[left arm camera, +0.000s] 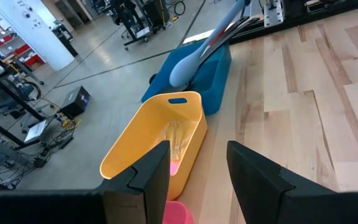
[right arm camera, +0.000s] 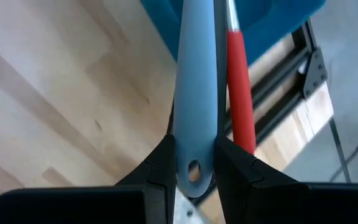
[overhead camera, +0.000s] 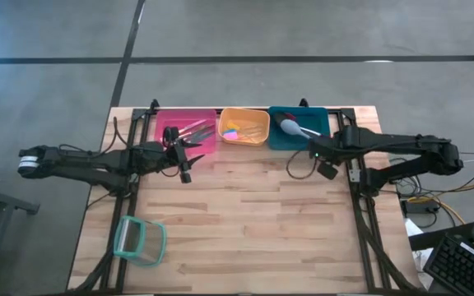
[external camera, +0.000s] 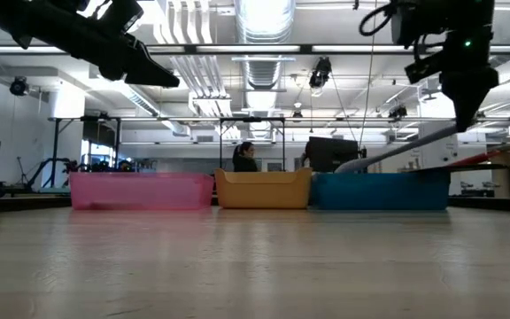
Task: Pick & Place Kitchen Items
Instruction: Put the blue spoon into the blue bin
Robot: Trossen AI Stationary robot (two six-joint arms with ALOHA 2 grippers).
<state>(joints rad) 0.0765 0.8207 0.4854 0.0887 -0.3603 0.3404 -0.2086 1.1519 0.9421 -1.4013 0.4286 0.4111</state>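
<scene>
We saw the right gripper [right arm camera: 192, 163] clamped on a grey spoon's handle [right arm camera: 196, 93], its bowl in the teal bin [overhead camera: 319, 123] at the table's far edge; the left gripper [left arm camera: 197, 171] stood open, empty, above the pink bin [overhead camera: 161, 123].

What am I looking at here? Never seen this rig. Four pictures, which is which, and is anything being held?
It is a robot with two dark arms at a light wooden table, each ending in a two-finger gripper. One picture looks straight down, one looks level across the tabletop, and two come from cameras on the wrists.

Along the far edge stand a pink plastic bin with slim utensils, an orange plastic bin with small coloured pieces, and a teal plastic bin with long utensils. A clear container with a teal rim lies near the front left.

The right gripper is shut on the end of a long grey spoon handle, whose other end rests in the teal bin beside a red-handled utensil. The left gripper hangs open and empty by the pink bin.
</scene>
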